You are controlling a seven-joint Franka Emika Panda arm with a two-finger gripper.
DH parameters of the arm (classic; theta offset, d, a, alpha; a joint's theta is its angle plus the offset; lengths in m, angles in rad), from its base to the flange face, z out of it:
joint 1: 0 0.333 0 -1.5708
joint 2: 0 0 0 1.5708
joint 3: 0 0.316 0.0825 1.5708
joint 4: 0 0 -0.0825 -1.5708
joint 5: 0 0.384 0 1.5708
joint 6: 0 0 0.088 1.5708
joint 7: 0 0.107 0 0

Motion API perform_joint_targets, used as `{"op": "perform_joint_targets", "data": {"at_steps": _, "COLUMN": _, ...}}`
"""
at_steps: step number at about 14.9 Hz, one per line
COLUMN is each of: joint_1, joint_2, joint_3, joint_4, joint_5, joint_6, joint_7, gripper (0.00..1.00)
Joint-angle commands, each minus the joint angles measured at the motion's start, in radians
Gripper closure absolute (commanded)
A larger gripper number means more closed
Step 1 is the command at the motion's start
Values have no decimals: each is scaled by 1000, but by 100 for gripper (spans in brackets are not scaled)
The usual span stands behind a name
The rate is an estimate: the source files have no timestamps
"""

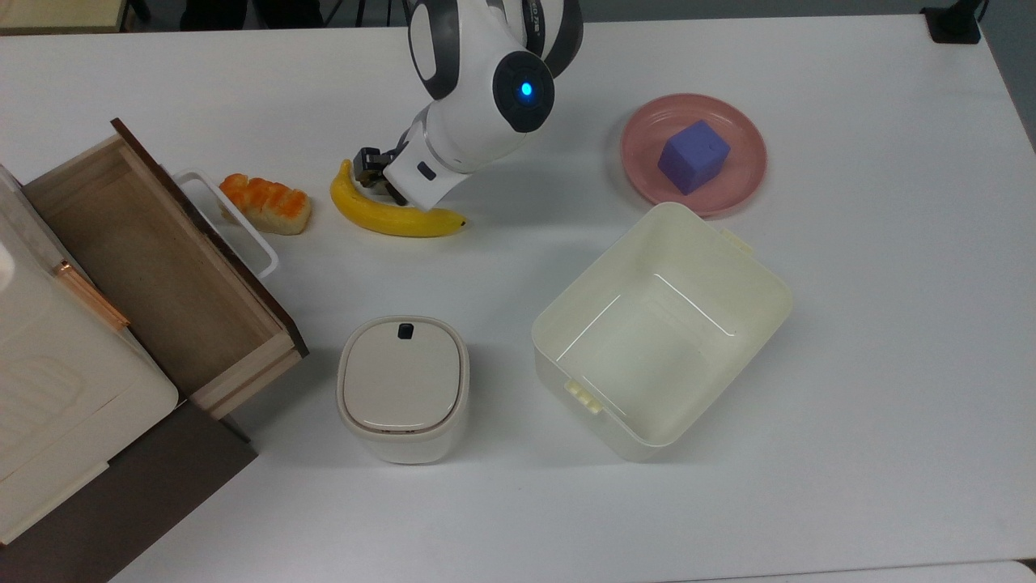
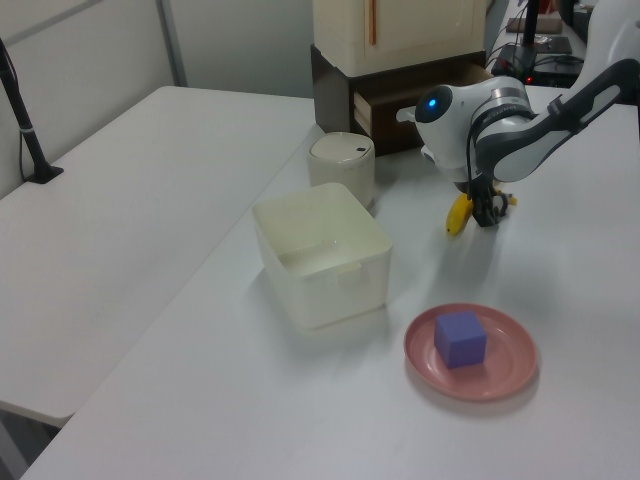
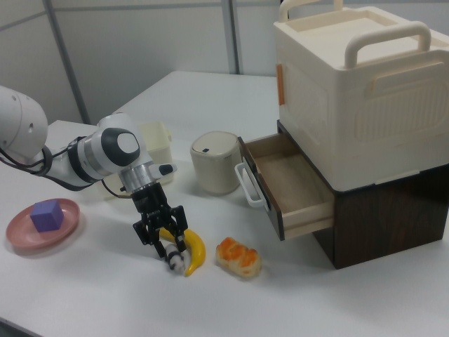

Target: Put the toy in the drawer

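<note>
The gripper (image 3: pixel 163 239) hangs low over the table, fingers spread wide. The toy (image 3: pixel 176 260) sits on the table just under them — not held — touching the banana (image 3: pixel 193 250). The drawer (image 3: pixel 289 188) stands pulled open, well off to the right view's right.

This looks like a robotics lab set up in an office-like room. A white robot arm (image 3: pixel 84 158) works over plain white tables (image 1: pixel 850 364) pushed together, with grey partition walls (image 3: pixel 140 42) behind. The props are staged toys and containers: a plastic banana (image 1: pixel 388 217), a purple cube (image 1: pixel 693 155) on a pink plate (image 1: pixel 749 174), and a cream bin (image 1: pixel 761 300).
</note>
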Motion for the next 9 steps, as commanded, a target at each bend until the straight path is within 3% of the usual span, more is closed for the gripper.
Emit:
{"op": "perform_joint_targets", "data": {"at_steps": 1, "joint_1": 5, "joint_2": -10, "joint_3": 0, "joint_4": -20, "joint_5": -25, "joint_6": 19, "joint_7": 5, "gripper": 70}}
{"op": "perform_joint_targets", "data": {"at_steps": 3, "joint_1": 5, "joint_2": -12, "joint_3": 1, "joint_4": -17, "joint_5": -25, "joint_6": 18, "joint_7": -4, "gripper": 94}}
{"op": "perform_joint_targets", "data": {"at_steps": 4, "joint_1": 5, "joint_2": -10, "joint_3": 1, "joint_4": -17, "joint_5": -25, "joint_6": 18, "joint_7": -15, "gripper": 100}}
{"op": "perform_joint_targets", "data": {"at_steps": 9, "joint_1": 6, "joint_2": -13, "joint_3": 1, "joint_4": -16, "joint_5": -25, "joint_6": 13, "joint_7": -18, "gripper": 100}}
